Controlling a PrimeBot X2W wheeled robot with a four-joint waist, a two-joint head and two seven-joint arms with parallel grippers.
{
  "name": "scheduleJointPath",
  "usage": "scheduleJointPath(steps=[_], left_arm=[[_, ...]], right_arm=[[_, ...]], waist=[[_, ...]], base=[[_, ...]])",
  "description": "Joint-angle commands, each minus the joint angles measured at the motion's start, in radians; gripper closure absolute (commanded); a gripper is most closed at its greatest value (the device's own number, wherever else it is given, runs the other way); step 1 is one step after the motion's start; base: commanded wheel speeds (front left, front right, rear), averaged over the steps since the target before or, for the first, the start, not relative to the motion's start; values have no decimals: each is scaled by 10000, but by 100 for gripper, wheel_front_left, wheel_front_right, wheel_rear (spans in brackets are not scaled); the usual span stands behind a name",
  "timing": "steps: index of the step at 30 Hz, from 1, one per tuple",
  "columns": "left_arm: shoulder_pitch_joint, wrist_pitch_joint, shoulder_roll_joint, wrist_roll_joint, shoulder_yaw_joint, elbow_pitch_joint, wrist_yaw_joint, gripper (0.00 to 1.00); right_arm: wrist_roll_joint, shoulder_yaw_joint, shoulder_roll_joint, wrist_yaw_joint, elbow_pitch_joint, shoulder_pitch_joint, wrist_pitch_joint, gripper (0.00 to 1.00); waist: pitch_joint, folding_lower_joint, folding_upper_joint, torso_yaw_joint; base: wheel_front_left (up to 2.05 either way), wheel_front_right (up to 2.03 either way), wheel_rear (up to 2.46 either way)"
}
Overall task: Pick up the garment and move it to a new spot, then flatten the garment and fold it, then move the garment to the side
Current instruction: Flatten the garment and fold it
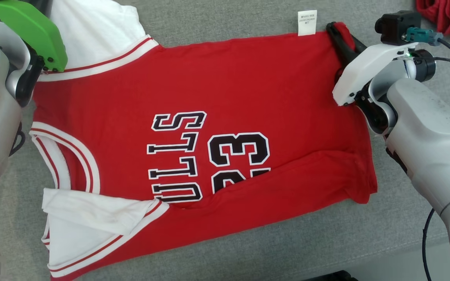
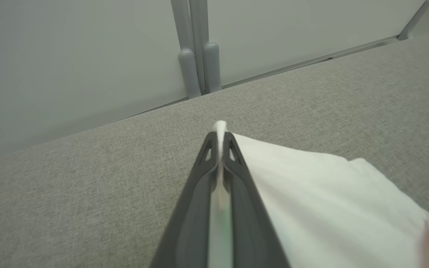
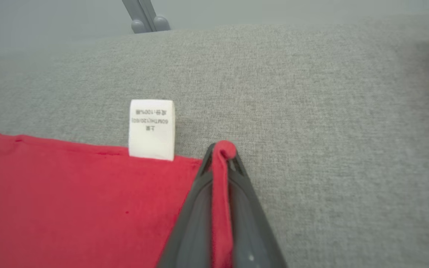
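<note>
The garment [image 1: 225, 97] is a red jersey with white sleeves, black lettering and the number 23, spread on the grey surface with its near edge folded up over the print. A white care label [image 1: 307, 22] sticks out at its far edge. My right gripper [image 1: 333, 28] is shut on the garment's far right red corner [image 3: 223, 149]. In the left wrist view my left gripper [image 2: 220, 136] is shut on the edge of the white sleeve [image 2: 311, 193]. In the head view the left arm's green cover [image 1: 33, 27] shows, but the left fingers are out of the picture.
Another red cloth [image 1: 443, 15] lies at the far right corner. Grey wall panels and a post [image 2: 196, 48] stand just behind the surface. The near edge of the grey surface [image 1: 404, 249] runs at the lower right, with a black cable [image 1: 426, 234] hanging there.
</note>
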Motion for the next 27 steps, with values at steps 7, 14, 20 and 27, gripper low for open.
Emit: scheduleJointPath(steps=[7,14,20,27], left_arm=[[380,-1073,39,-455,-167,-776,25,100],[1240,-1370,267,-564,359,-2240,25,100],[2834,-1349,378,444,2080,-4297,196,100],[5722,-1351,-76,1585,3707,-6701,527,100]], right_arm=[[145,103,-257,-21,211,179,-683,100],[191,-37,-638,-21,-168,797,-988,100],[-192,-693,-960,-20,-939,1520,-1039,100],[-761,-1793,-1045,-20,-1786,2849,-1043,100]], waist=[[-694,0,-1,664],[-1204,0,-1,1115],[-1550,0,-1,1383],[-2024,0,-1,1644]], base=[[0,0,0],[0,0,0],[0,0,0],[0,0,0]])
